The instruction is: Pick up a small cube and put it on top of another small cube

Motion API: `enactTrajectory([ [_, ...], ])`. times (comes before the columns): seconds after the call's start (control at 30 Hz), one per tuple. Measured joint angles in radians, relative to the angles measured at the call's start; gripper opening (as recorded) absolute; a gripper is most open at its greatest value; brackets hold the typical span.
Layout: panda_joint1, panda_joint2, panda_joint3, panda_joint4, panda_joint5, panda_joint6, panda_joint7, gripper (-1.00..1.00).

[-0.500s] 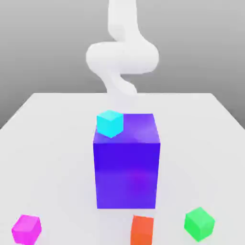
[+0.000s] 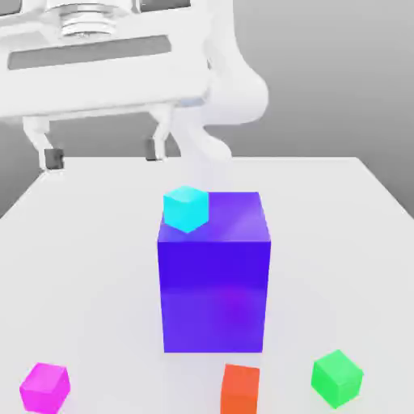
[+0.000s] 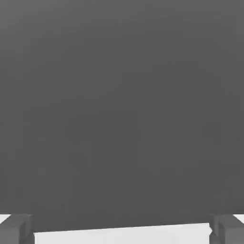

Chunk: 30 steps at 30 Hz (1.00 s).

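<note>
The small magenta cube point(image 2: 44, 386) sits on the white table point(image 2: 340, 218) at the near corner on the exterior view's left. A small cyan cube point(image 2: 186, 208) rests on the top of the big blue-purple block point(image 2: 214, 287), at its near corner on the exterior view's left. My gripper point(image 2: 101, 154) hangs high above the table on the exterior view's left, well above and behind the magenta cube. It is open and its dark fingertips point(image 2: 53, 159) stand wide apart with nothing between them. In the hand view, my gripper point(image 3: 122, 232) frames a strip of the white table point(image 3: 119, 236).
An orange-red cube point(image 2: 240, 389) lies in front of the big block. A green cube point(image 2: 336, 377) sits near the front on the exterior view's right. The white arm point(image 2: 230, 89) rises behind the block.
The hand has swung into the exterior view at the upper left, fingers open. The cubes and the block have not moved.
</note>
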Motion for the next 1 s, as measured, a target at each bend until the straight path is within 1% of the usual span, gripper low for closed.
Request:
enactTrajectory([
  [0.23, -0.064, 0.252, -0.035, -0.001, 0.072, 0.071, -0.111, 0.00],
  [0.33, -0.090, 0.356, -0.043, -0.002, 0.082, 0.105, -0.144, 0.00],
  [0.47, -0.129, 0.488, -0.061, -0.005, 0.070, 0.153, -0.171, 0.00],
  [0.53, -0.153, 0.558, -0.047, 0.003, 0.085, 0.194, -0.190, 0.00],
  [0.63, -0.201, 0.667, 0.008, 0.028, 0.139, 0.272, -0.233, 0.00],
  [0.67, -0.210, 0.688, 0.019, 0.033, 0.150, 0.288, -0.240, -1.00],
  [0.87, -0.215, 0.697, 0.026, 0.035, 0.154, 0.294, -0.244, -1.00],
  [1.0, -0.173, 0.592, -0.029, 0.009, 0.093, 0.216, -0.199, -1.00],
])
